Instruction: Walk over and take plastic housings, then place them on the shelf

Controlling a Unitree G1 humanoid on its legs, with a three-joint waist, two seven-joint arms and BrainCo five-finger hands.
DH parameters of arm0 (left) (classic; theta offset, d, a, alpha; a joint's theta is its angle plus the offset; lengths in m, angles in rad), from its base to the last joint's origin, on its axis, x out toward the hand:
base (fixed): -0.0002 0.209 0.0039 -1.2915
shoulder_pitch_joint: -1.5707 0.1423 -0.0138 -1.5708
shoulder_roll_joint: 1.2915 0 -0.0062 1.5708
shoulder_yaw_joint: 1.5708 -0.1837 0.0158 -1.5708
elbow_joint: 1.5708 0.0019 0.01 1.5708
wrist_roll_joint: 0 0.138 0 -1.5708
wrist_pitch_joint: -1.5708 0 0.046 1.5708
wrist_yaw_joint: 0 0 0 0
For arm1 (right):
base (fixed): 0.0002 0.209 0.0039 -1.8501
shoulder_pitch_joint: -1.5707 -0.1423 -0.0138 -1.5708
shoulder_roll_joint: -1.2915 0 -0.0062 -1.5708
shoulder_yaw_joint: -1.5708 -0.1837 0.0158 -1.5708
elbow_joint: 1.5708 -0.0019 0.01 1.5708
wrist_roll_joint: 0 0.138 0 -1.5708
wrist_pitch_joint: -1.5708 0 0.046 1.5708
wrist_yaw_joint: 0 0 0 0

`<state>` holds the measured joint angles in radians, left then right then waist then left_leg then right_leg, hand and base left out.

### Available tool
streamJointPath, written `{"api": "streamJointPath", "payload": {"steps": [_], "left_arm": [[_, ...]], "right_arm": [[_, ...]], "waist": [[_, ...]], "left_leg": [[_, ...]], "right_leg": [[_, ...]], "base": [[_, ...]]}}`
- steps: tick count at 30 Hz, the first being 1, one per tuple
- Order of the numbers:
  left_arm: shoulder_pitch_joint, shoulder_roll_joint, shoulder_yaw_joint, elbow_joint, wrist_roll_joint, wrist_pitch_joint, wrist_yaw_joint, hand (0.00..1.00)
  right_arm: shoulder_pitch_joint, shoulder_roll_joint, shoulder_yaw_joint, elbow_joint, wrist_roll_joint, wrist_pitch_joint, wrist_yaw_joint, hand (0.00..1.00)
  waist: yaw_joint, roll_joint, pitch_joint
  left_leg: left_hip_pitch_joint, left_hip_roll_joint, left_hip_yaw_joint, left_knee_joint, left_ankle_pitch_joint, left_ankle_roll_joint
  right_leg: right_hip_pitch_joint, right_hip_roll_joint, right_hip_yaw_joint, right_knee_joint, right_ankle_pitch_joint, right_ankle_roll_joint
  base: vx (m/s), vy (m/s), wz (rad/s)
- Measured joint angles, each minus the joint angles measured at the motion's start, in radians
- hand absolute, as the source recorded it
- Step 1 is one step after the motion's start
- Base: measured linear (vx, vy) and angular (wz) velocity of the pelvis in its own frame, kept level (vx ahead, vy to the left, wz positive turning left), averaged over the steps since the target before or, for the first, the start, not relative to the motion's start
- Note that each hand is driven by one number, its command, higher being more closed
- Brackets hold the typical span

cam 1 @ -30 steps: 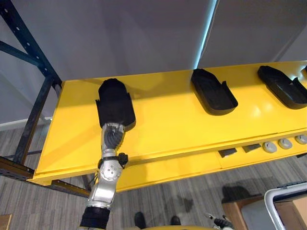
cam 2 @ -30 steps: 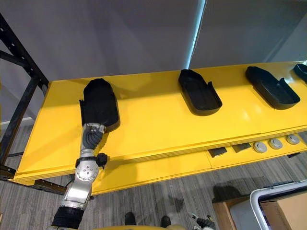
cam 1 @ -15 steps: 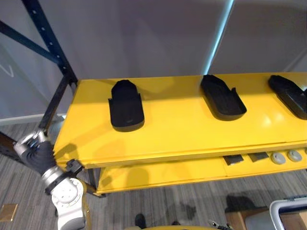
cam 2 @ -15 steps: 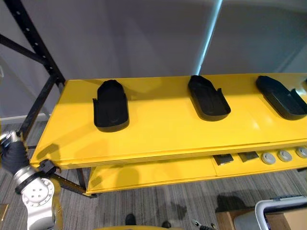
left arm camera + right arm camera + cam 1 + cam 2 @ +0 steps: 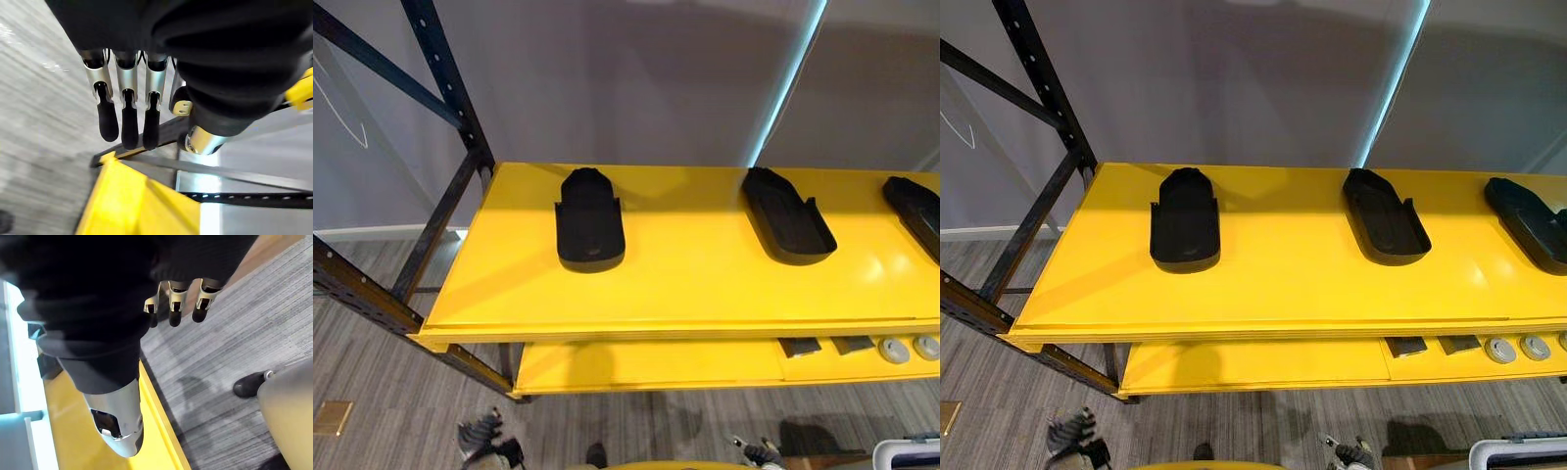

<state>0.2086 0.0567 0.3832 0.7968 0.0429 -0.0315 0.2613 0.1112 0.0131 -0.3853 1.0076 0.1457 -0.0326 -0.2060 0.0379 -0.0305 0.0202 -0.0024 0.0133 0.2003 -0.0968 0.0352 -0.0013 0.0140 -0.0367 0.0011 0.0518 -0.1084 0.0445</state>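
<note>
Silver, dark-tipped fingers (image 5: 126,88) of the left hand (image 5: 481,437) hang straight and relaxed, with nothing between them and the thumb. The hand is low at the robot's left side, over the grey carpet (image 5: 372,431), below and in front of the shelf's left corner. The right hand (image 5: 178,296) hangs low on the other side, its fingers loose and empty, near the front edge of the yellow shelf (image 5: 695,284). Three black plastic housings lie on that shelf's top board, well apart in a row: the left housing (image 5: 589,220) lies lengthwise front to back, the middle housing (image 5: 790,217) is hollow side up and at a slight slant, and the right housing (image 5: 1533,223) is cut off by the picture edge. On the lower board (image 5: 1253,364), toward the right, sit two small dark blocks (image 5: 1407,346) and grey round discs (image 5: 1500,350). A dark rack upright (image 5: 450,88) with a diagonal brace stands at the shelf's left end, before a grey wall (image 5: 626,78).
</note>
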Motion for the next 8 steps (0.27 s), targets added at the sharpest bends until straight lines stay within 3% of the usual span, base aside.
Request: {"api": "streamJointPath", "payload": {"steps": [5,8], "left_arm": [[-0.057,0.007,-0.027,0.088,0.028,0.006,-0.024,0.0],[-0.061,0.008,-0.041,0.121,0.045,0.006,-0.043,0.0]], "right_arm": [[-0.042,-0.026,-0.003,0.002,-0.001,-0.001,0.013,0.0],[-0.055,-0.028,-0.007,0.009,-0.001,-0.001,0.013,0.0]], "waist": [[-0.012,0.031,0.022],[-0.022,0.035,0.025]], "left_leg": [[0.012,-0.001,0.001,-0.001,0.0,0.0],[0.019,0.002,0.003,-0.001,-0.002,-0.003]], "right_leg": [[0.005,0.001,0.002,0.0,0.0,0.0],[0.011,0.002,0.004,-0.001,-0.001,-0.003]], "base": [[0.01,-0.002,0.0],[0.0,0.0,0.0]]}}
